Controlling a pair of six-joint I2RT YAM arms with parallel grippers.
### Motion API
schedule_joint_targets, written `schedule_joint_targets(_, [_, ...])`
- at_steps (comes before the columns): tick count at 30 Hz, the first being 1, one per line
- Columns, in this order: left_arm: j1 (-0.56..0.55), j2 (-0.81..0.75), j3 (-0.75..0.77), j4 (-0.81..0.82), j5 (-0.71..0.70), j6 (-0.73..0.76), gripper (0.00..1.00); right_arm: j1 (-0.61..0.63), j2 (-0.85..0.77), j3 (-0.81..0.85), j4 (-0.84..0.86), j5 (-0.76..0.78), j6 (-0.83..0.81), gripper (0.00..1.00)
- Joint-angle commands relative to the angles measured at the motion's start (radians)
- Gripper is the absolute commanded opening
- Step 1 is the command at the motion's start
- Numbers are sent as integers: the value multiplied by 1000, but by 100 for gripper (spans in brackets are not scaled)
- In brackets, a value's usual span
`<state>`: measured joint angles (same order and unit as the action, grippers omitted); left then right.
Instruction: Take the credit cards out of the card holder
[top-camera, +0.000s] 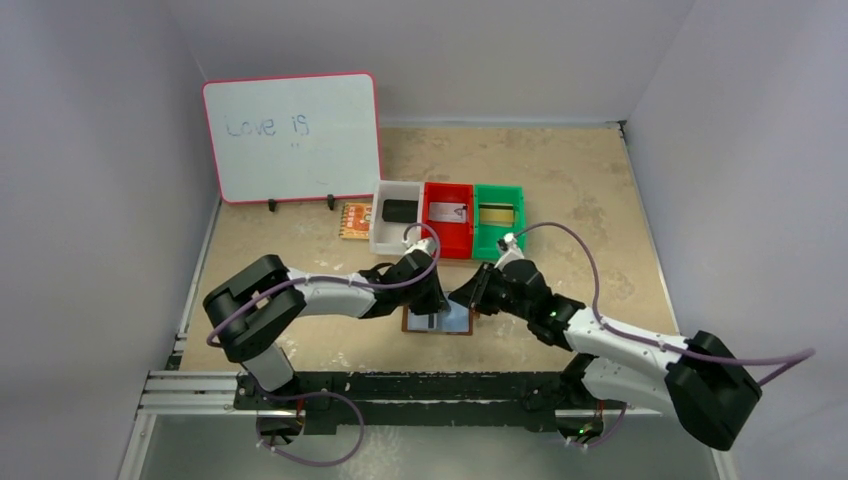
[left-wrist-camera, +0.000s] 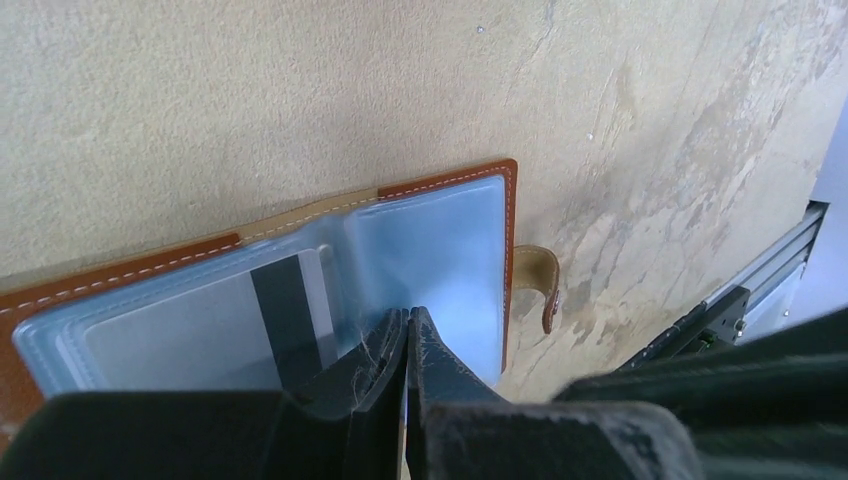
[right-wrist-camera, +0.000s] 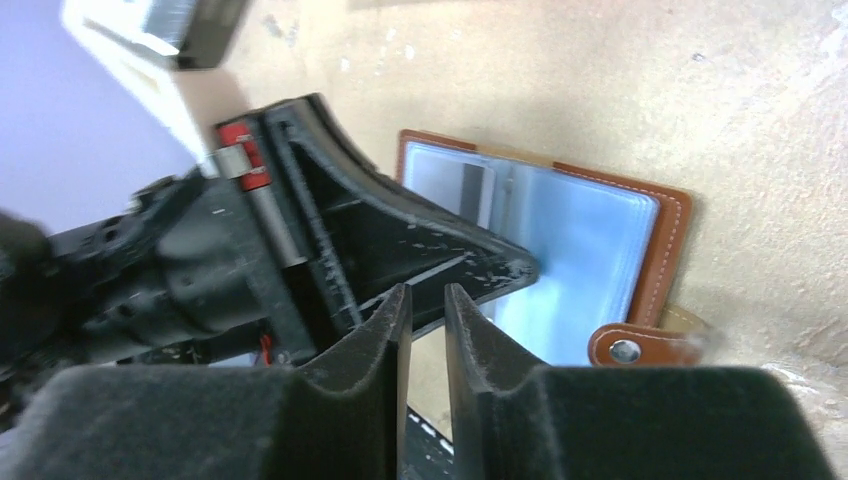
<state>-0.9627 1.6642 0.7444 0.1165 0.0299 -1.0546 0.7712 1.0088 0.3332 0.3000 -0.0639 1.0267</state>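
- Card holder (top-camera: 437, 322) lies spread flat on the table (top-camera: 560, 180), close to the arm bases. Its pale blue pockets face up and its closing tab (right-wrist-camera: 640, 348) flops out to one side.
- Left gripper (left-wrist-camera: 408, 322) has its jaws shut tight with nothing between them. Its tip presses on the plastic pocket beside the spine, I'd say to pin the holder so it cannot slide or fold.
- Right gripper (right-wrist-camera: 428, 305) hangs just above the holder, beside the left tip. Its jaws are only a narrow slit apart with nothing visible in them, likely lining up to pinch a card edge.
- One of the credit cards (left-wrist-camera: 283, 300), with a dark stripe, sits inside the neighbouring pocket, not yet out.
- White bin (top-camera: 378, 235), red bin (top-camera: 448, 187) and green bin (top-camera: 500, 189) stand in a row at the far side. Each has a card-like thing inside, so they are probably the drop-off places.
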Motion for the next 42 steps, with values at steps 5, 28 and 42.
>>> schedule_joint_targets(5, [-6,-150,28,-160,-147,50,2,-4,162,55,47,-42,21,18])
schedule_joint_targets(28, [-5,-393,-79,-309,-339,26,28,-4,379,108,187,-190,-33,30])
schedule_joint_targets(42, [-5,-260,-82,-235,-187,61,28,-4,491,98,249,-227,10,31])
